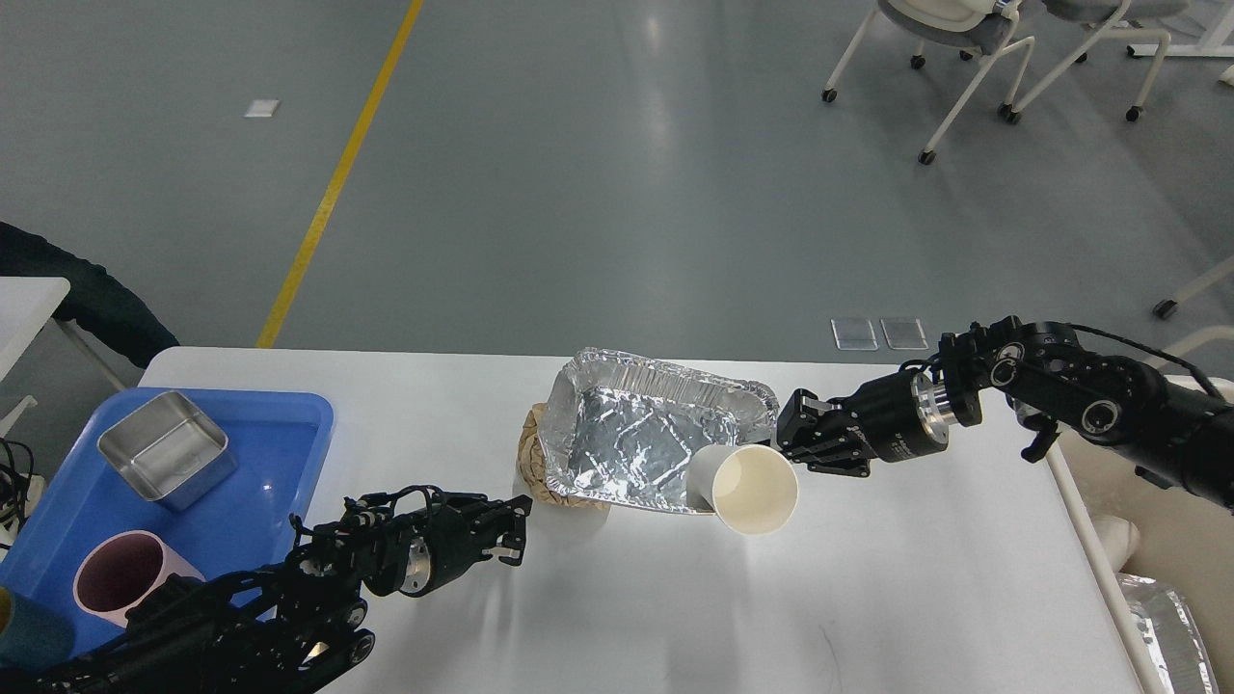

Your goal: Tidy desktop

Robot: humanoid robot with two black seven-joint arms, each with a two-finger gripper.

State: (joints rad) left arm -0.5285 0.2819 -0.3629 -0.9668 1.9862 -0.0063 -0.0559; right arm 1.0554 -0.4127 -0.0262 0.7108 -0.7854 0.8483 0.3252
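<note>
The white desktop holds a crumpled foil tray at its middle. The tray sits tilted over a wad of brown paper that shows at its left end. A white paper cup is held up, tipped, by my right gripper at the tray's front right corner, mouth towards me. My right gripper reaches in from the right and is shut on the tray's right rim. My left gripper is low over the desktop, just in front and to the left of the paper wad, with its fingers nearly shut and nothing in them.
A blue plastic tray at the left edge holds a steel box and a pink cup. A cream-coloured bin stands beyond the right edge with foil in it. Chairs stand far back on the right.
</note>
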